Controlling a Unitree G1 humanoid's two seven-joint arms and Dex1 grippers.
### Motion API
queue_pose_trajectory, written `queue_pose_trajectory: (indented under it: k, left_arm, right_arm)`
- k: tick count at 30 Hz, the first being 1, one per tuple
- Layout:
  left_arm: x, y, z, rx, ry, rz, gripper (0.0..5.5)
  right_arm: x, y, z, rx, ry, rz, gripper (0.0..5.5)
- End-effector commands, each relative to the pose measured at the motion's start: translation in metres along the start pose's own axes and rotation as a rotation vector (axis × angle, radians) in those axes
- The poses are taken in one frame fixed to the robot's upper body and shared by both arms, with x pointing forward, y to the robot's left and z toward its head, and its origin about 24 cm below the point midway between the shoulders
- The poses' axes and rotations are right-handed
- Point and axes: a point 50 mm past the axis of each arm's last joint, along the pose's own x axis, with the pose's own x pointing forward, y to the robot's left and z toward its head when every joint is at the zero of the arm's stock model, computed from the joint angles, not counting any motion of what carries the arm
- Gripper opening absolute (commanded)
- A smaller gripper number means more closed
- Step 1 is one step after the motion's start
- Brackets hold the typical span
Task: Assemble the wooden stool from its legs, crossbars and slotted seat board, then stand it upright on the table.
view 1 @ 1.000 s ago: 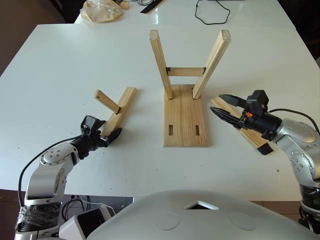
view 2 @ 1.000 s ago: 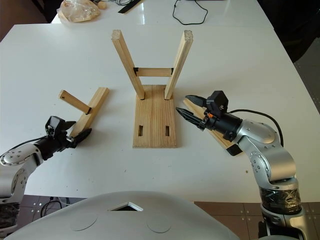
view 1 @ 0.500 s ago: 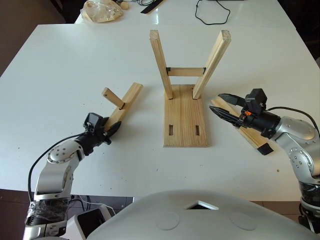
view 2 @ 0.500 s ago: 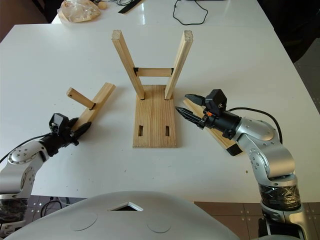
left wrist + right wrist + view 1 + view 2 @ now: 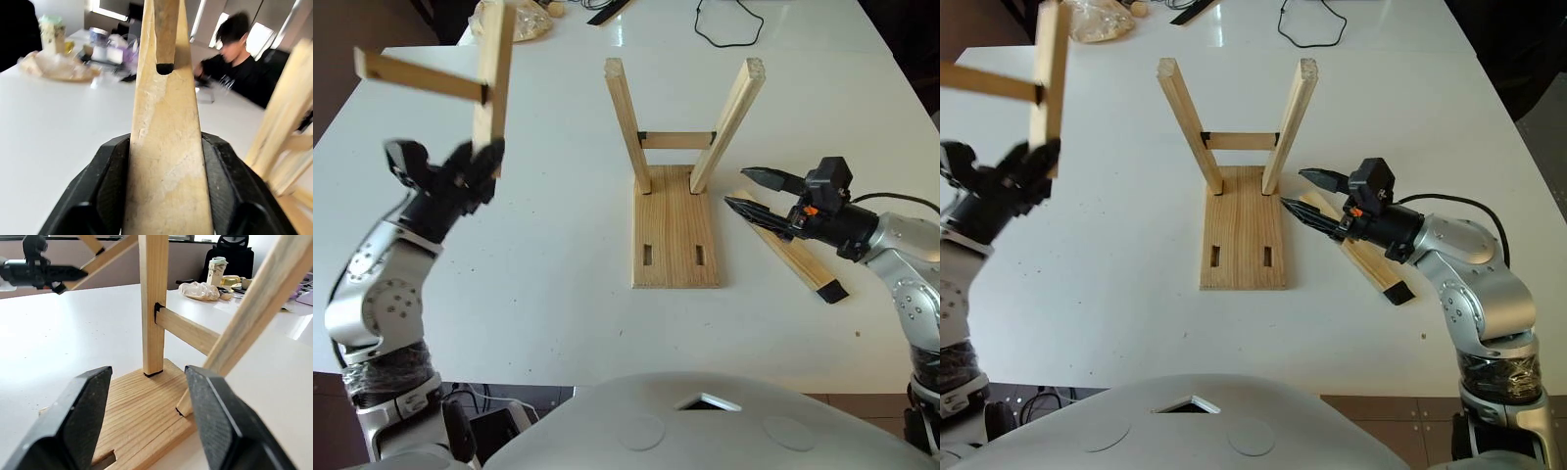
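A glossy white table (image 5: 538,294) takes up the front of the room, with a crumpled bag (image 5: 1102,15) and a looping black cable (image 5: 724,29) at its 12 o'clock end.

Head camera: a flat, grained seat board (image 5: 674,235) lies at the table's centre. Two pale, square-cut legs (image 5: 627,122) stand in its 12 o'clock end, splaying apart and joined by a thin crossbar (image 5: 677,140). Two small rectangular slots (image 5: 648,255) are cut near its 6 o'clock end. At the board's 3 o'clock the right gripper (image 5: 736,188) hangs well above the table with its pointed black fingers spread and holding nothing. Its forearm stretches in from 4 o'clock. A loose leg (image 5: 798,259) with a dark tip lies flat under it, slanting toward 5 o'clock; the two do not touch. At the board's 9 to 10 o'clock, well apart from it, the left gripper (image 5: 470,168) is raised high with its elbow bent. It is clamped on the lower end of a third leg (image 5: 492,73), which it holds at a slant. A short rail (image 5: 416,76) juts from that leg toward 9 o'clock.

Left wrist camera: the third leg's smooth, pale face runs away between two matte black fingers (image 5: 112,186) that press against both its sides. A dark socket (image 5: 165,67) shows farther along the leg.

Right wrist camera: two broad black fingers (image 5: 85,416) stand wide apart. Beyond the gap between them is the seat board's end, with one square leg seated in it and the crossbar meeting that leg at a dark joint.
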Motion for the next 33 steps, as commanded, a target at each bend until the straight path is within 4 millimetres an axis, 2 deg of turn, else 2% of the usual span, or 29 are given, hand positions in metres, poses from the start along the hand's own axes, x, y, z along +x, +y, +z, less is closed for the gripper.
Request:
queue_pose_trajectory:
  k: [1, 3, 7, 10, 13, 19, 26, 33]
  left_arm:
    - [0.014, -0.063, 0.047, -0.023, -0.096, -0.400, 2.01]
    - [0.013, -0.089, 0.048, -0.036, -0.060, -0.558, 2.01]
    - [0.016, -0.118, 0.038, -0.098, 0.028, -0.744, 2.01]
    - [0.018, -0.125, 0.029, -0.117, 0.068, -0.793, 2.01]
    - [0.016, -0.128, 0.020, -0.093, 0.116, -0.824, 2.01]
    - [0.013, -0.128, 0.003, -0.050, 0.247, -0.934, 2.01]
    - [0.022, -0.130, 0.000, 0.039, 0.259, -1.008, 2.01]
    - [0.033, -0.138, 0.000, 0.082, 0.216, -1.027, 2.01]
  right_arm:
    - [0.014, 0.006, 0.039, -0.023, -0.128, 0.143, 2.74]
    - [0.018, 0.006, 0.055, -0.004, -0.190, 0.191, 2.74]
    - [0.021, 0.012, 0.083, 0.052, -0.270, 0.348, 3.34]
    - [0.024, 0.011, 0.094, 0.073, -0.268, 0.392, 3.76]
    - [0.024, 0.013, 0.102, 0.097, -0.265, 0.502, 3.83]
    - [0.029, 0.006, 0.100, 0.118, -0.223, 0.566, 3.83]
    - [0.028, 0.006, 0.102, 0.117, -0.205, 0.637, 3.83]
    - [0.032, 0.010, 0.090, 0.102, -0.128, 0.675, 2.78]
